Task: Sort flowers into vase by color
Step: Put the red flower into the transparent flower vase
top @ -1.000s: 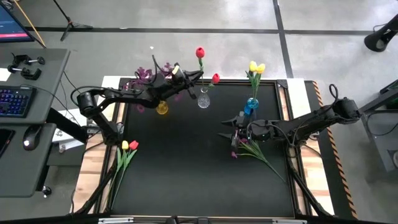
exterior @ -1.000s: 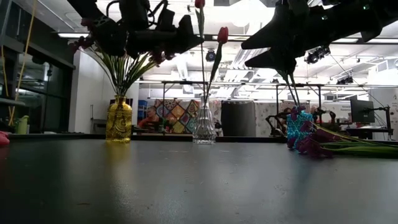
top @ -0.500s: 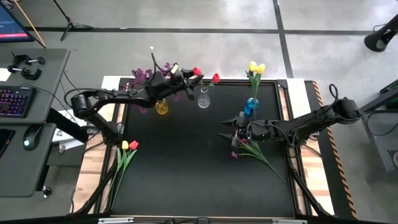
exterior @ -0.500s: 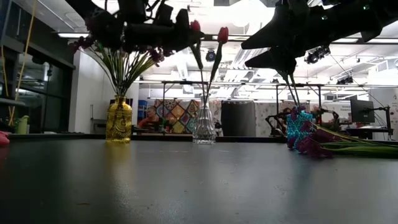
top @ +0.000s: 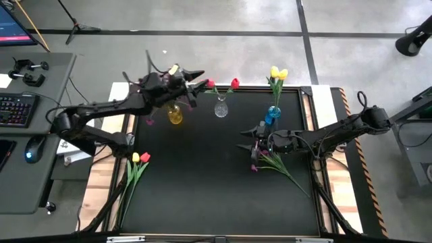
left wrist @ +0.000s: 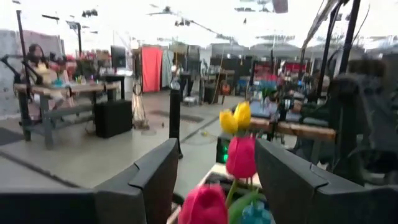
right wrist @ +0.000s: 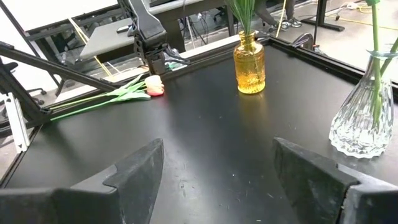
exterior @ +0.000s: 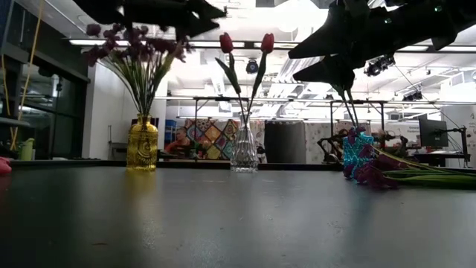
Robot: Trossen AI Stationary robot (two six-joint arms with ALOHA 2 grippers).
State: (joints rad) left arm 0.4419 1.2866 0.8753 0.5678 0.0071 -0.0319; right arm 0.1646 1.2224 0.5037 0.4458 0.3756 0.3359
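A clear glass vase (top: 221,108) at the table's far side holds two red tulips (top: 210,84) (exterior: 226,42); their stems stand in its neck and lean apart. To its left, a yellow vase (top: 175,116) holds purple sprays (exterior: 134,56). A blue vase (top: 273,115) holds yellow tulips (top: 278,72). My left gripper (top: 200,77) (left wrist: 217,180) hovers open, up and left of the red tulips, clear of them. My right gripper (top: 254,143) (right wrist: 214,174) stands open just above the table beside a purple spray (top: 273,160) that lies flat.
A yellow and a red tulip (top: 138,158) lie at the table's left edge, stems toward the near side. The table's middle and near part (top: 202,182) is bare black surface. A desk with a keyboard (top: 13,108) stands off to the left.
My left gripper has opened and let go of a red tulip. The tulip has dropped lower into the clear vase and now leans left beside the other one. The gripper has drawn back up and toward the table's left.
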